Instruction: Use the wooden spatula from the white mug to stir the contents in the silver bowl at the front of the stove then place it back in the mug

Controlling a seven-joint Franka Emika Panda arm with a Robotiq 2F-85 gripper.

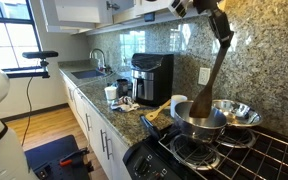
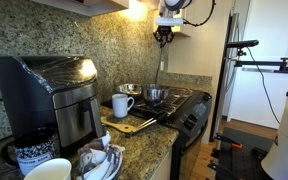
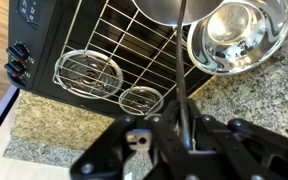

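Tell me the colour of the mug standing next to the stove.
Plain white. The mug shows best in an exterior view.

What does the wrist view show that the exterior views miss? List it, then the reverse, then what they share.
Wrist view only: nothing new. Exterior views only: the white mug, the air fryer and the sink. Shared: the gripper shut on the wooden spatula, its lower end at the silver bowl, the shinier bowl beside it, and the stove with the control knobs on its front.
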